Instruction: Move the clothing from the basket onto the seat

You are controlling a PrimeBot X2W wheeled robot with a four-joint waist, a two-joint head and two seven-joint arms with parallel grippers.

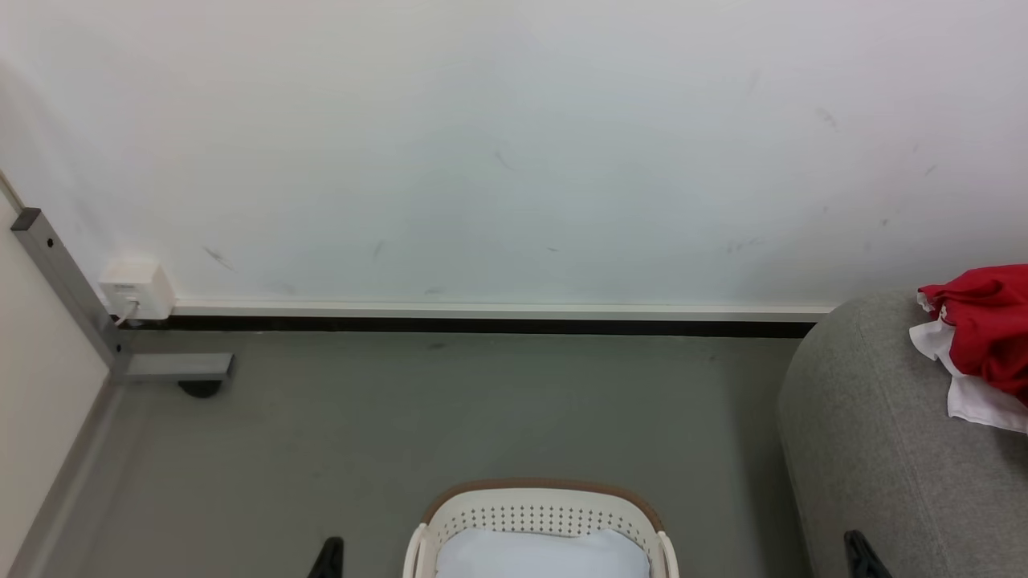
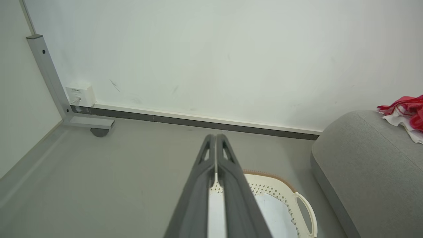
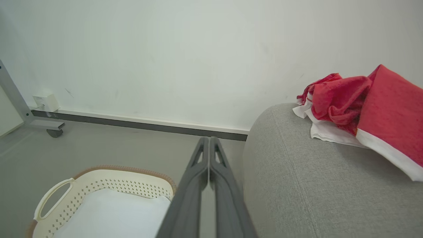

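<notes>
I judge the task done: the clothing lies on the seat near its far edge, the basket shows just a pale pad, and my left gripper and right gripper are closed, empty.

light: bright, even | shadows: soft | focus: sharp | wrist edges: bowed

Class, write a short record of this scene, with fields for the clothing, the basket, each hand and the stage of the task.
clothing: red and white, heaped on the grey seat
basket: on the floor beside the seat; the part in view holds a pale cushion pad
left hand: shut, holding nothing
right hand: shut, holding nothing
task stage: looks finished, as far as the basket can be seen
</notes>
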